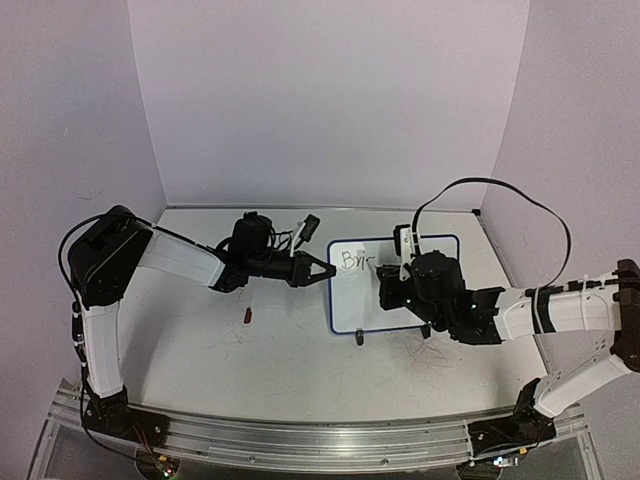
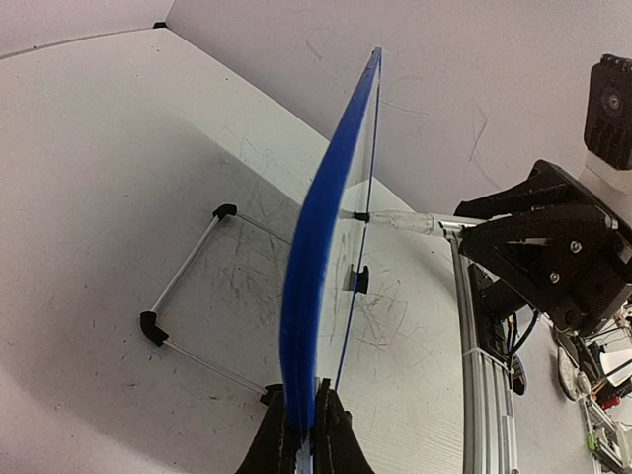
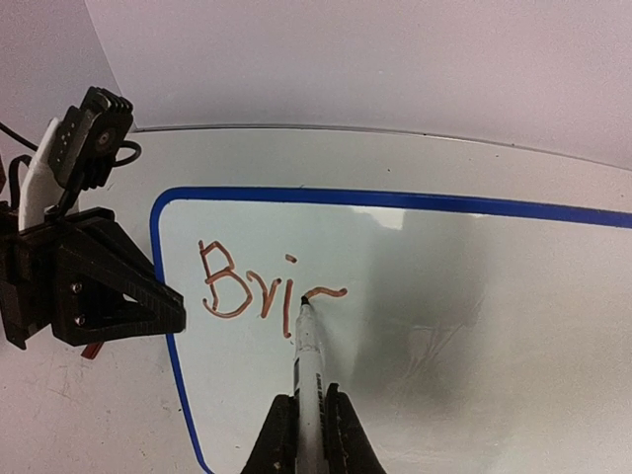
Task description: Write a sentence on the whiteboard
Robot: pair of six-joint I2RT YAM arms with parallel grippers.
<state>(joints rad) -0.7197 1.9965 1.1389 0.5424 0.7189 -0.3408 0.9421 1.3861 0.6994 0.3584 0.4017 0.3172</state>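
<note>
The whiteboard, white with a thin blue frame, stands tilted up near the table's middle. My left gripper is shut on its left edge; in the left wrist view the jaws pinch the blue rim. My right gripper is shut on a marker, whose tip touches the board face. The sentence reads "Bri" plus one short stroke at the marker tip. In the top view it shows as small dark letters, and the right gripper hangs over the board.
A small red-brown object lies on the table to the left of the board. The board's wire stand with black feet rests behind it. Scribble marks show on parts of the tabletop. An aluminium rail runs along the near edge.
</note>
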